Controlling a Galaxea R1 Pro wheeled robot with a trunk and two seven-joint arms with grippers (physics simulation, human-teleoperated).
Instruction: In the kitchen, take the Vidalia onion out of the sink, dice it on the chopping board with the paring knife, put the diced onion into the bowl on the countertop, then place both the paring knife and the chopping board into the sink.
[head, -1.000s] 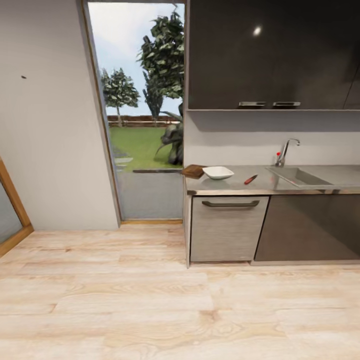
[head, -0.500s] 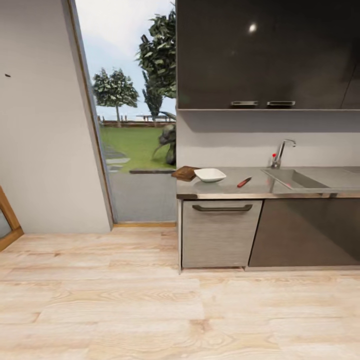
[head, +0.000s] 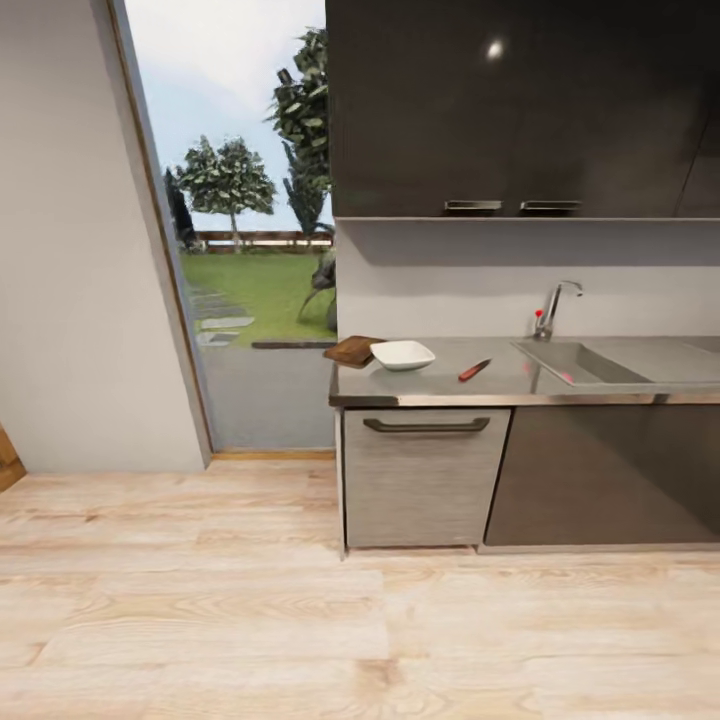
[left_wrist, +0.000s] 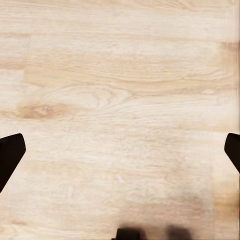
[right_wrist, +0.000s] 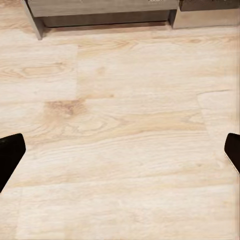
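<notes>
On the bench (head: 440, 385) sit the chopping board (head: 352, 350), bowl (head: 403, 354), knife (head: 474, 370) and sink (head: 580, 362), so drive squarely toward the sink, both the left end effector (left_wrist: 120, 150) and the right end effector (right_wrist: 120, 150) spread wide and empty.

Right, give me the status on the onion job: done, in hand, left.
Done: nothing yet. The board, bowl and knife lie untouched on the countertop. A small red spot shows in the sink, possibly the onion.

In hand: nothing. Both wrist views show the fingers spread wide over bare wooden floor; the robot is standing off from the counter.

Left: fetching, dicing, filling the bowl, sinking knife and board.
</notes>
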